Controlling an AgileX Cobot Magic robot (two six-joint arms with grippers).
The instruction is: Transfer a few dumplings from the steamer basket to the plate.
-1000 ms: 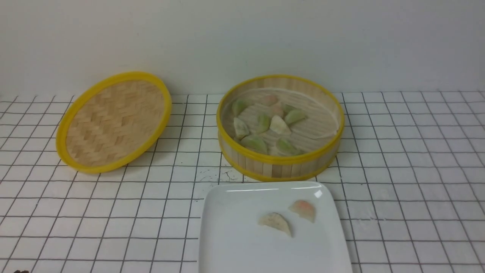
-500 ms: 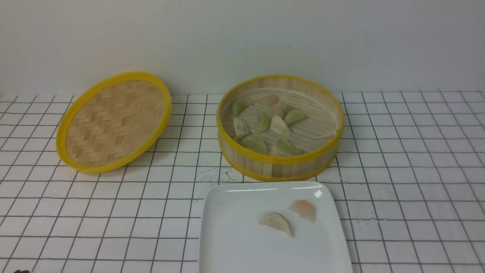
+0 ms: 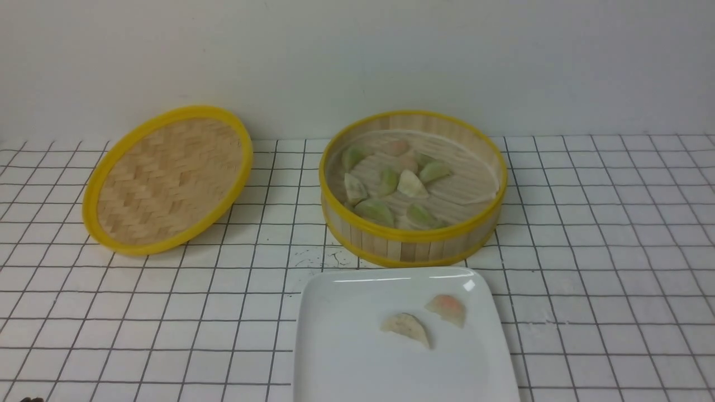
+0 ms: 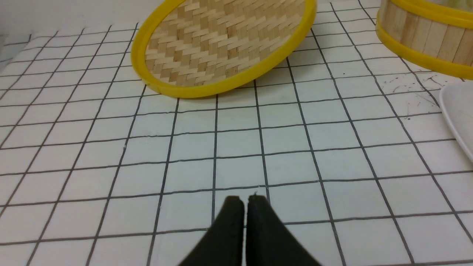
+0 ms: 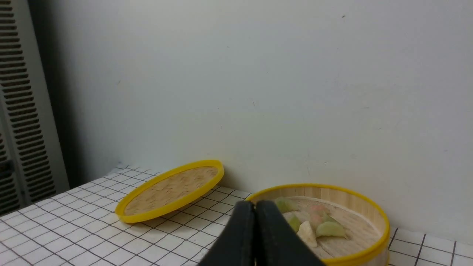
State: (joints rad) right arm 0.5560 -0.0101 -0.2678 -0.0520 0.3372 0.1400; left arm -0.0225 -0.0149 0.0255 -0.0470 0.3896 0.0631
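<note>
The steamer basket point(image 3: 413, 237) stands at the centre back with several dumplings point(image 3: 412, 183) in it, mostly pale green, some whitish and pinkish. The white plate point(image 3: 346, 346) lies in front of it and holds two dumplings, a beige one point(image 3: 406, 328) and a pinkish one point(image 3: 446, 308). Neither gripper shows in the front view. My left gripper point(image 4: 245, 199) is shut and empty, low over the table, well in front of the lid. My right gripper point(image 5: 255, 204) is shut and empty, held high, facing the basket point(image 5: 373, 255).
The woven yellow-rimmed lid point(image 3: 167, 178) leans tilted at the back left; it also shows in the left wrist view point(image 4: 221, 48). A white wall stands behind. A slatted grey panel point(image 5: 22, 111) is at the table's far left end.
</note>
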